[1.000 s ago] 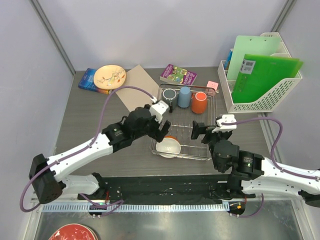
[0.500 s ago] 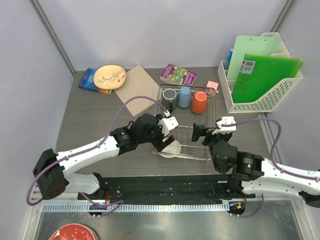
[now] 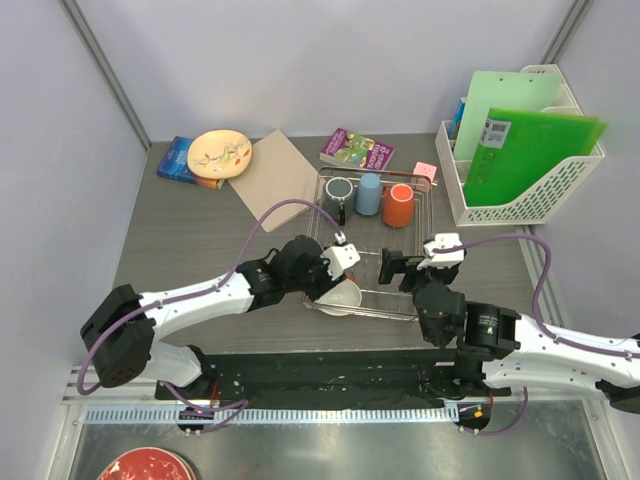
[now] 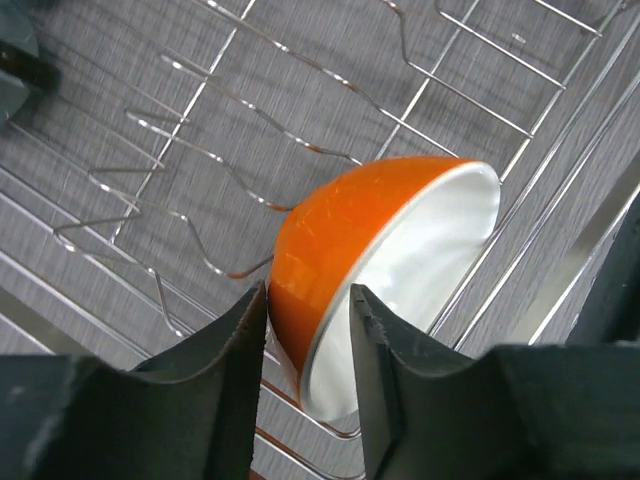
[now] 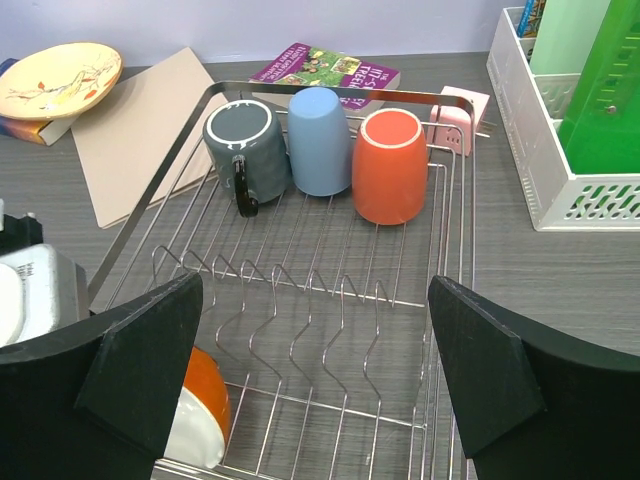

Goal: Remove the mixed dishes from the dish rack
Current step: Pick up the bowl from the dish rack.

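We are working on the small bowl (image 4: 400, 240), which is lying tipped on its side in the near-left corner of the dish rack (image 5: 330, 260), leaning among the wires close to the near rail. The left gripper (image 4: 308, 292) is closing around the bowl's wall, one finger on the orange outside and the other on the white inside, just below the rim. The right gripper (image 5: 315, 370) is hanging spread wide and empty over the near right part of the rack. At the far end, the grey mug (image 5: 247, 140), the light-blue cup (image 5: 320, 140) and the orange cup (image 5: 392, 165) are standing upside down in a row, touching or nearly so. We are judging the bowl to be light, stiff and glossy, so it is likely slippery under the pads and would chip or crack if dropped onto the wires. A hold across the wall suits it, but we are thinking the fingers should sit deep past the rim, since the curved outside could let it swing or slide once it is clear of the wires.
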### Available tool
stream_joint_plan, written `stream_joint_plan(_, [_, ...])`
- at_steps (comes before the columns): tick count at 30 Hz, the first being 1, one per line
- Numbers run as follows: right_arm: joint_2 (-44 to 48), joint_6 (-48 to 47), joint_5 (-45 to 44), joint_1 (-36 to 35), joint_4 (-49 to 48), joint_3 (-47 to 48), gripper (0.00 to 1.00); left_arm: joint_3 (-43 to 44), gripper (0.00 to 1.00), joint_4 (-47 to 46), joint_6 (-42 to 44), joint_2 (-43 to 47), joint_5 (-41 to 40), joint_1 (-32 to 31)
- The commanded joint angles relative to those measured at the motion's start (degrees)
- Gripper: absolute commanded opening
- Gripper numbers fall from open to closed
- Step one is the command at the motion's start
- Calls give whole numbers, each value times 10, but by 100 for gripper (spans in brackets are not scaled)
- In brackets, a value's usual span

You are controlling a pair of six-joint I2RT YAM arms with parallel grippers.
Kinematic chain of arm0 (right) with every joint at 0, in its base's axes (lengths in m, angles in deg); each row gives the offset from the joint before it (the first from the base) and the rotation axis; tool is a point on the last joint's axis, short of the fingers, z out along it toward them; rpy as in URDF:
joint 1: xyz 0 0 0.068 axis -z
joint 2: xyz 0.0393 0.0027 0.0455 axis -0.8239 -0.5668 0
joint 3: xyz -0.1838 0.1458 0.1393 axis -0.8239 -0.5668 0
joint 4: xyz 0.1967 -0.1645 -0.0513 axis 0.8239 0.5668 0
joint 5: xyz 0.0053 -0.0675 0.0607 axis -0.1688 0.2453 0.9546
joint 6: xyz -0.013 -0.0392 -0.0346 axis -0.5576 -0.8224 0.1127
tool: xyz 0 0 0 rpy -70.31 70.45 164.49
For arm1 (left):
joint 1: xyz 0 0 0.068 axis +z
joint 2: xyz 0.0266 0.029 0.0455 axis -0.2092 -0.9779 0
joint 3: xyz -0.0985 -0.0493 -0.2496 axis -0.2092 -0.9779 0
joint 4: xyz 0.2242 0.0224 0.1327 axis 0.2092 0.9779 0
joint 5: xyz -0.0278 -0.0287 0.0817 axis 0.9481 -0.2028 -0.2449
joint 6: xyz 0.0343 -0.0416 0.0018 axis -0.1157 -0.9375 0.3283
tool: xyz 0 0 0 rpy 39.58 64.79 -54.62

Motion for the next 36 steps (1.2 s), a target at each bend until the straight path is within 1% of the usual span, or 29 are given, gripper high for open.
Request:
stream_joint_plan(1, [-7,18,-8,1,-8,4,100,-11,34,-51,4,33,-23,-2])
stream_joint_plan(2, [-11,18,-7,2,-9,4,100,-11,31,-48,5,34,-23,-4])
stream_joint_plan(3, [-14,20,-7,1,-9,5,100,-10,25,-47,6,32,-28,-6])
stream_joint_plan(5, [-17,19,-6,2,-10,6,99,-8,21,-46,7,34,-34,-10])
stream_joint_plan(6, [-17,18,-6,1,-10,5,100,-8,17,-46,6,36,-35,-13])
stream_joint_plan(7, [-17,20,-6,1,-10,4,100,-8,16,-46,6,37,-35,-14])
stream_joint_plan(8, [-16,20,-6,1,-10,4,100,-8,14,-47,7,40,-51,-19])
stream_joint_plan(12, [-11,28,-7,1,-10,-3,100,-9,0,-51,7,45,-78,-31])
stream_joint_plan(17, [-10,34,-9,1,-10,-11,100,-17,0,-73,1,50,-123,-55])
stream_joint_plan(21, [-9,37,-12,1,-10,-15,100,-37,0,-104,-8,52,-184,-83])
stream_joint_plan(22, [-10,38,-12,2,-9,-14,100,-44,0,-130,-8,58,-215,-98])
stream_joint_plan(24, [-11,39,-13,2,-10,-17,100,-66,0,-154,-7,65,-246,-111])
stream_joint_plan(25, [-12,40,-13,1,-10,-18,100,-74,0,-168,-5,72,-277,-119])
stream_joint_plan(28, [-14,41,-13,2,-10,-18,100,-100,0,-213,5,82,-327,-150])
stream_joint_plan(29, [-15,43,-14,1,-10,-17,99,-105,0,-238,19,90,-356,-167])
stream_joint_plan(32, [-14,47,-16,1,-10,-18,100,-126,0,-271,46,106,-417,-199])
stream_joint_plan(36, [-13,58,-26,2,-10,-19,100,-157,0,-337,74,124,-468,-235])
